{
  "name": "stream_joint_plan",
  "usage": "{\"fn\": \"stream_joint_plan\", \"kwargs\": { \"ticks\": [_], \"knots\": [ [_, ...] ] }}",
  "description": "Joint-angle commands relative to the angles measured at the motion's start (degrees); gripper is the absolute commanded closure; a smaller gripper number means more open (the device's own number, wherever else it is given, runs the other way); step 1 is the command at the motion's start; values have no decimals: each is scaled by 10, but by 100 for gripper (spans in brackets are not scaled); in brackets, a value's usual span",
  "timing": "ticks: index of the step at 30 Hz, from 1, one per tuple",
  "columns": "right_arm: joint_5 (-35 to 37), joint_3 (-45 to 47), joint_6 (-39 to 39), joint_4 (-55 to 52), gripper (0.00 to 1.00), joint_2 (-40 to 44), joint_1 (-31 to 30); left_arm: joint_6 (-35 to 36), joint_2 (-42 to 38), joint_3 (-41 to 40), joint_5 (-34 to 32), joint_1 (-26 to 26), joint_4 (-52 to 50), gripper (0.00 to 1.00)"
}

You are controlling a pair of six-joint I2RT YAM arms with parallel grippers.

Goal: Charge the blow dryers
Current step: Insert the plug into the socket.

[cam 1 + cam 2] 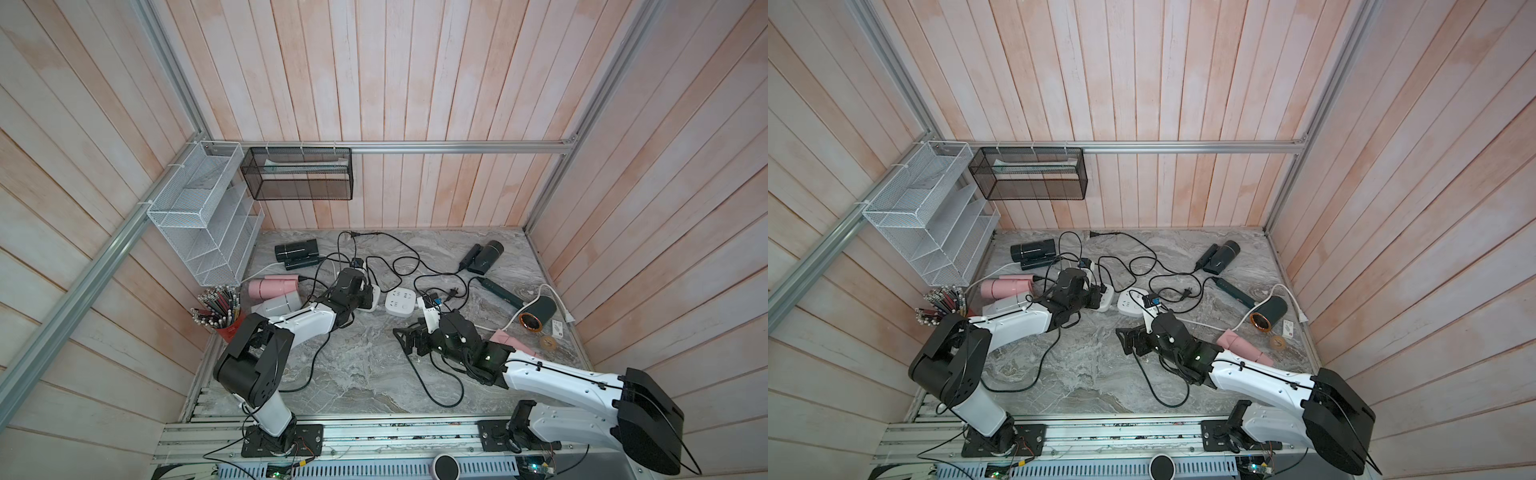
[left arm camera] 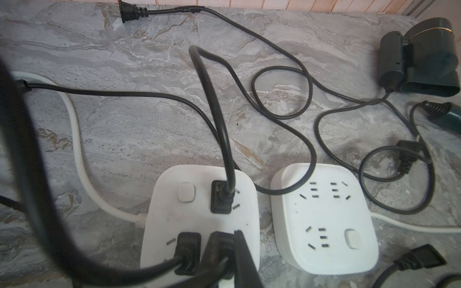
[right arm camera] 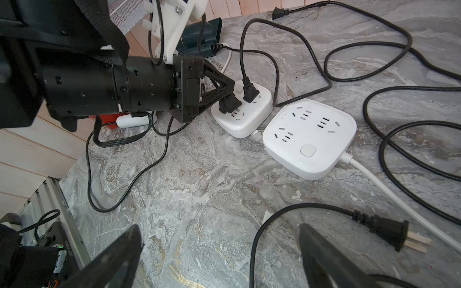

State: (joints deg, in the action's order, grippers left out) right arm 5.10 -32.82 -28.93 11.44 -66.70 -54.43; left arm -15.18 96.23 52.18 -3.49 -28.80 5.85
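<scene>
Left pincer (image 3: 230, 96) clamps a black plug (image 3: 230, 106) seated in the power strip (image 3: 245, 126).

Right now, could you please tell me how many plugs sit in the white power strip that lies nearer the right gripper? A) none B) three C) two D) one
A: every socket on that power strip shows bare in both wrist views. The plugged-in plugs all sit in the other strip, where the left gripper is shut on a black plug.
</scene>
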Motion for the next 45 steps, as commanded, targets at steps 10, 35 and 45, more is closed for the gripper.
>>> {"fn": "stream_joint_plan", "kwargs": {
  "ticks": [10,35,45],
  "knots": [
    [11,3,1,-12,2,-6,3,-1,9,-14,-3,-4,13,93],
    [15,8,-3,-12,3,-3,2,4,11,-42,-16,-8,6,93],
    [16,11,-5,-12,3,1,3,10,18,-48,-19,-14,0,93]
  ]
}}
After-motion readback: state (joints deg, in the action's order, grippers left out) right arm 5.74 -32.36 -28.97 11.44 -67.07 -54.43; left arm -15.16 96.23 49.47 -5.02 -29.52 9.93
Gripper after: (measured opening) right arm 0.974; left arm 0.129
